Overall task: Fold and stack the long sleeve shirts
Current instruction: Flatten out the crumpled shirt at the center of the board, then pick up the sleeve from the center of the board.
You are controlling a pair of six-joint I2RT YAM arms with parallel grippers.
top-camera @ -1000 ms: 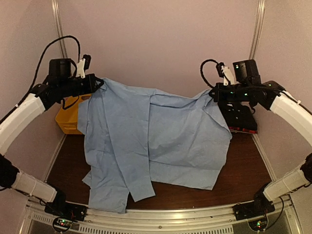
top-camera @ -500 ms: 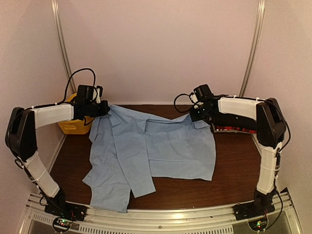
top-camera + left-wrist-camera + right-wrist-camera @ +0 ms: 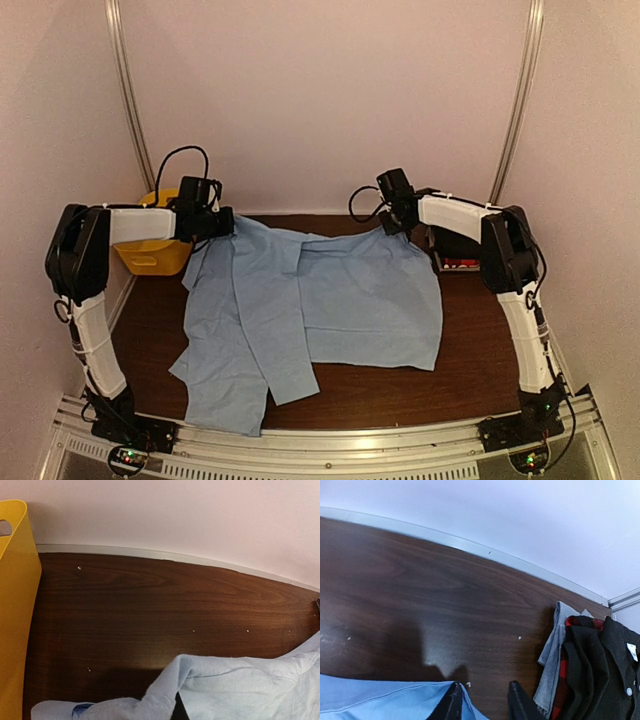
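**Jaws: right parted, left hidden by cloth; blue shirt spread on table**

Right gripper (image 3: 390, 217) sits low at the far right corner of the blue shirt (image 3: 330, 300). In the right wrist view its two dark fingers (image 3: 451, 705) stand apart with bare wood showing between them. The shirt edge (image 3: 375, 697) bunches against the left one, and nothing looks pinched.

Left gripper (image 3: 218, 224) is at the shirt's far left corner, touching the cloth. In the left wrist view the cloth (image 3: 240, 690) heaps up along the bottom and covers the fingers, so I cannot tell whether they are clamped or apart.

The blue shirt lies spread over the middle of the brown table (image 3: 490, 350), mostly flat with some wrinkles. One long sleeve (image 3: 270, 330) lies across the body on the left side, and the near left part reaches the table's near edge.

Yellow basket (image 3: 150, 258) stands at the far left, just beside the left gripper and apart from the shirt.

A pile sits at the far right, just beyond the blue shirt's right edge. It has a black shirt (image 3: 605, 670) with pale buttons on top, a red-edged shirt (image 3: 563, 680) under it, and a grey-blue cloth (image 3: 551, 650) sticking out of its left side.
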